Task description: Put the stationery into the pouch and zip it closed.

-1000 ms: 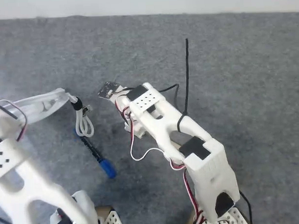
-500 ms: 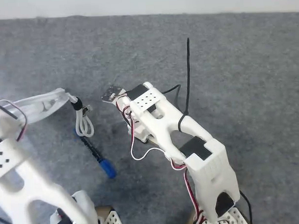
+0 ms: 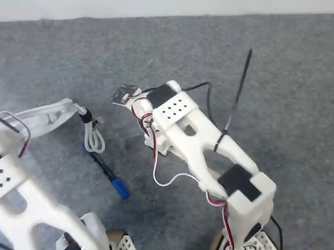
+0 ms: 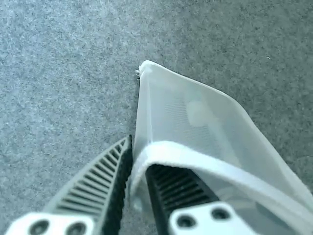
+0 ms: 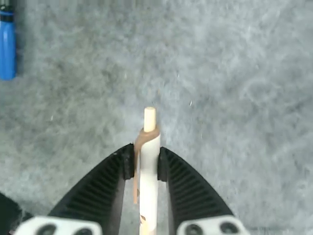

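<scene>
Early going, I judge: the left gripper [image 4: 139,161] pinches the rim of the translucent white pouch [image 4: 195,117] at left, the right gripper [image 5: 145,159] clamps a slim cream pen [image 5: 149,117] mid-table, and a blue-capped black pen [image 3: 108,173] lies loose between them, zip not yet closed.

A grey, short-piled, felt-like cloth [image 3: 285,60] covers the table [image 3: 55,57] from edge to edge, mottled with lighter and darker flecks. In the high view the table's far edge runs straight across, and behind it stands a plain pale wall [image 3: 163,4], seen as a narrow strip. The light is soft and even. The cloth looks a little paler toward the far left corner and darker toward the near edge, where blurred, soft-edged shadows [image 3: 170,212] lie on it. Both wrist views look at the same grey cloth [image 4: 58,58] [image 5: 234,73] from close up, its fibres fuzzy and matted.
</scene>
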Available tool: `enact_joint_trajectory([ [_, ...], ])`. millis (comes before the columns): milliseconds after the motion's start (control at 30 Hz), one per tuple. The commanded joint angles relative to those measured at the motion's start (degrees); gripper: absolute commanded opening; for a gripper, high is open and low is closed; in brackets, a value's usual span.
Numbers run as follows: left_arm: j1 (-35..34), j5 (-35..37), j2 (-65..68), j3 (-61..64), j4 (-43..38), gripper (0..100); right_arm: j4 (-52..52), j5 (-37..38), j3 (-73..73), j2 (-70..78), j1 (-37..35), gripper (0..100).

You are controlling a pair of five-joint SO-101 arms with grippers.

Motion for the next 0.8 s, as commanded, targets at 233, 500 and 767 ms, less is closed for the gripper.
enact_joint_trajectory([
  [233,3.69,0.70,-2.73,-2.33,-1.32,1,5.49,0.70,-2.11,-15.25,1.54,0.7],
  [500,9.93,1.14,-2.73,-2.68,0.18,1,2.59,0.44,1.76,-17.89,0.92,0.7],
  [767,12.75,2.64,-2.73,-2.95,0.70,1,3.21,0.44,2.11,-21.49,1.19,0.7],
])
